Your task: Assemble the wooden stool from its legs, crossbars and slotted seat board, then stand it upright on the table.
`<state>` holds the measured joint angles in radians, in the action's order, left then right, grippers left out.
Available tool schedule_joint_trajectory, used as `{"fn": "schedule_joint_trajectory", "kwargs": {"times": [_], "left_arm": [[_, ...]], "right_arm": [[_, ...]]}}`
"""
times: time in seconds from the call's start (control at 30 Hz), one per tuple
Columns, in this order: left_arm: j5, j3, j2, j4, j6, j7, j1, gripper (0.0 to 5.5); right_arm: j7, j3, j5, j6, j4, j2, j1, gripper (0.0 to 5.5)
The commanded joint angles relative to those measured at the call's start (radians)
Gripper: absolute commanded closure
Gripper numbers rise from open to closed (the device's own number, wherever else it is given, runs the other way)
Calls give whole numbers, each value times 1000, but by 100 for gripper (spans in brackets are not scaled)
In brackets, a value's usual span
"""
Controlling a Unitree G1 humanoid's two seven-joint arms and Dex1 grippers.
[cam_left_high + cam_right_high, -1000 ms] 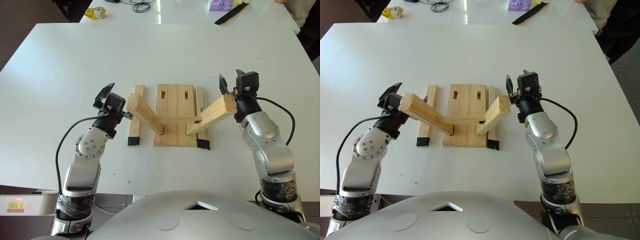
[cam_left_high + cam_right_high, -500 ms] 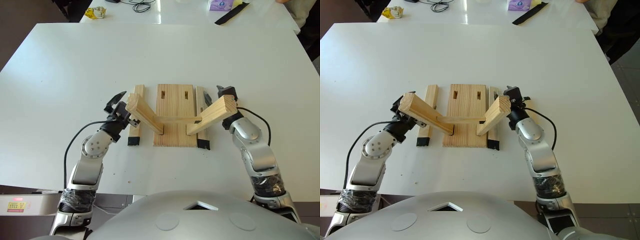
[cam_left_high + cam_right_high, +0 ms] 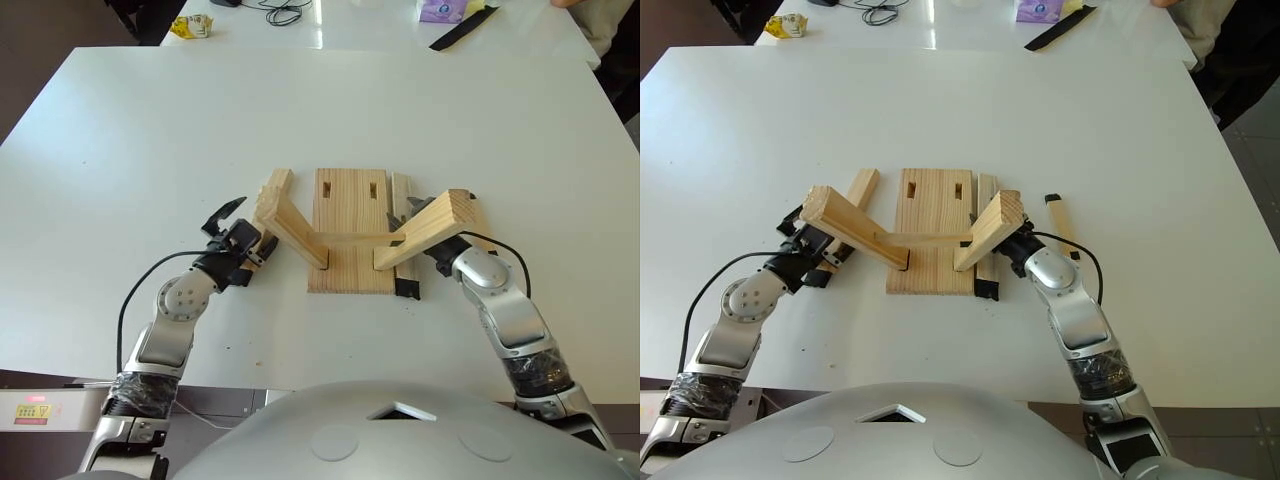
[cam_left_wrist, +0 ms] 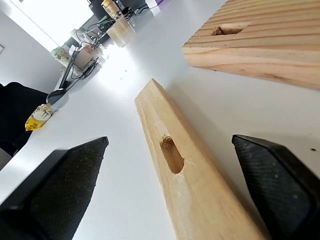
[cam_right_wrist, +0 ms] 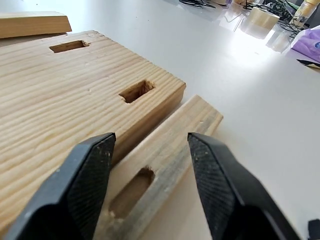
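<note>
The white table (image 3: 150,130) carries a half-built stool at its middle, with a cluttered second table beyond at 12 o'clock. The slotted seat board (image 3: 348,200) lies flat, and two standing legs (image 3: 290,228) rise from its near slots, joined by a crossbar (image 3: 355,238). Everything now turns on the two loose legs lying on either side of the board. The left loose leg (image 3: 274,188) lies askew, its long axis running from 1 to 7 o'clock. The left gripper (image 4: 170,142) sits astride its near half with the fingers spread wide, holding nothing, and the slotted face points up between the pads. The right loose leg (image 5: 192,122) runs 12 to 6 o'clock, tight against the board's 3 o'clock edge. The right gripper (image 5: 150,145) straddles it, open and empty, with one finger above the board's edge and the other over bare table. I'd say the left side has room to close across the width, while the right finger has little gap to get down beside the board. A spare crossbar (image 3: 1061,222) lies apart at 3 o'clock.
</note>
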<state>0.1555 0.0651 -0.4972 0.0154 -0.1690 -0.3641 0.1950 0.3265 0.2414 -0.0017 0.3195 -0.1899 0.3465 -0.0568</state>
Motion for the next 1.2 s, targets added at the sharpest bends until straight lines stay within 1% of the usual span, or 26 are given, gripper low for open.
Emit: {"fn": "schedule_joint_trajectory", "kwargs": {"times": [0.03,0.2,0.4,0.9,1.07,1.2], "left_arm": [[27,1,-14,-94,31,7,61,92],[-7,-50,-21,-99,50,15,95,92],[-35,-121,-45,-84,56,20,134,92],[-63,-185,-80,-88,58,6,151,92],[-84,-184,-76,5,89,-2,119,92],[-131,-154,-41,156,182,-23,34,92]], "right_arm": [[8,-23,-31,-4,-3,45,-59,282],[11,-58,-52,-29,-20,89,-119,282],[11,-142,-50,-45,-39,134,-195,282],[8,-264,-45,-104,9,156,-227,282],[33,-274,6,-77,-95,128,-213,282],[60,-291,57,-17,-190,122,-193,282]]}}
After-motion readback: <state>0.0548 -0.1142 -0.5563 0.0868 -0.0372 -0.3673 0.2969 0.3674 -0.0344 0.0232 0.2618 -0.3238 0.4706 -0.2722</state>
